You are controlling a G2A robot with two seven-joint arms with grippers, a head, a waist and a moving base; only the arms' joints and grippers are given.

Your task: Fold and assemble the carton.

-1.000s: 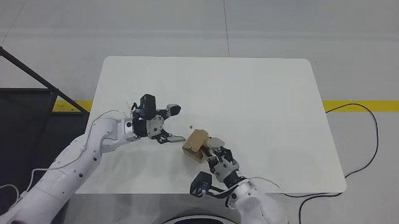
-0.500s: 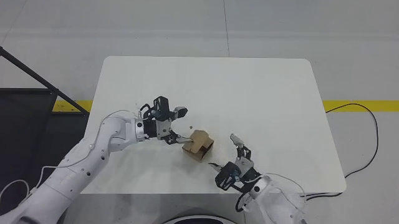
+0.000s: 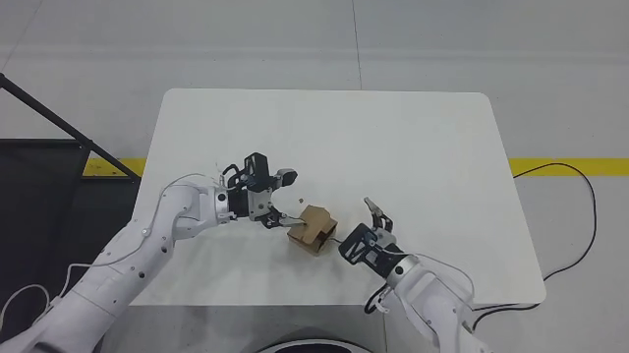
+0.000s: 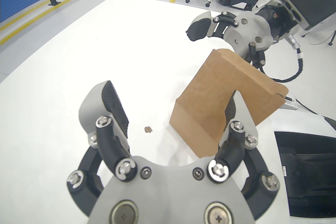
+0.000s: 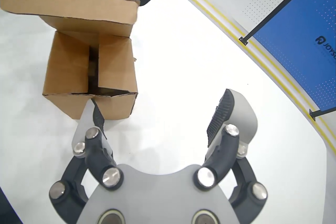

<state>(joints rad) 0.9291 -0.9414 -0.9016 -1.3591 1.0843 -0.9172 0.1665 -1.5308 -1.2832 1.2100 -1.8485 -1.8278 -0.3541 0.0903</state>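
A small brown carton (image 3: pixel 313 228) stands partly folded near the table's front edge, one long flap raised. In the right wrist view the carton (image 5: pixel 89 62) has two end flaps folded in with a dark gap between them. My left gripper (image 3: pixel 283 197) is open at the carton's left side. One of its fingers (image 4: pixel 236 109) lies against the carton (image 4: pixel 210 104), and the other stands over bare table. My right gripper (image 3: pixel 359 227) is open on the carton's right, with one fingertip (image 5: pixel 92 112) at the carton's lower edge. Nothing sits between its fingers.
The white table (image 3: pixel 413 137) spreads wide behind and to the right of the carton. A tiny brown scrap (image 4: pixel 148 129) lies on the table by the left gripper. The table's front edge runs close behind the right gripper.
The right gripper came off the carton, pulled back toward the front edge, then swung to the carton's right side. The left gripper moved in closer to the carton, then stayed.
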